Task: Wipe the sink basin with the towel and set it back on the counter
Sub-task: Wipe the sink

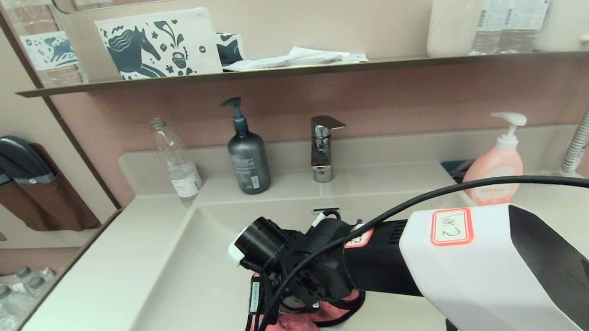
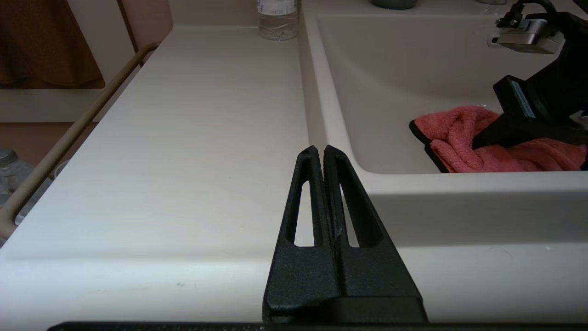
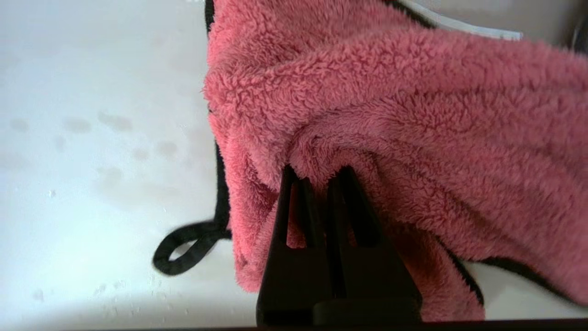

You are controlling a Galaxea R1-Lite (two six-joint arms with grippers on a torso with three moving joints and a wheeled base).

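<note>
The coral-pink towel (image 1: 293, 324) lies bunched on the floor of the cream-white sink basin (image 1: 194, 281), near its front. My right gripper (image 3: 317, 177) points down into the basin and is shut on a fold of the towel (image 3: 390, 115); the towel's black loop trails on the wet basin floor. In the head view the right wrist hides most of the towel and the drain. The left wrist view shows the towel (image 2: 464, 142) under the right gripper's black fingers. My left gripper (image 2: 320, 151) is shut on nothing, parked over the counter (image 2: 183, 138) left of the basin.
A faucet (image 1: 322, 149), a dark pump bottle (image 1: 247, 155) and a clear plastic bottle (image 1: 176, 161) stand behind the basin. A pink soap bottle (image 1: 496, 162) stands on the counter at the right. A dark shelf (image 1: 289, 71) runs above.
</note>
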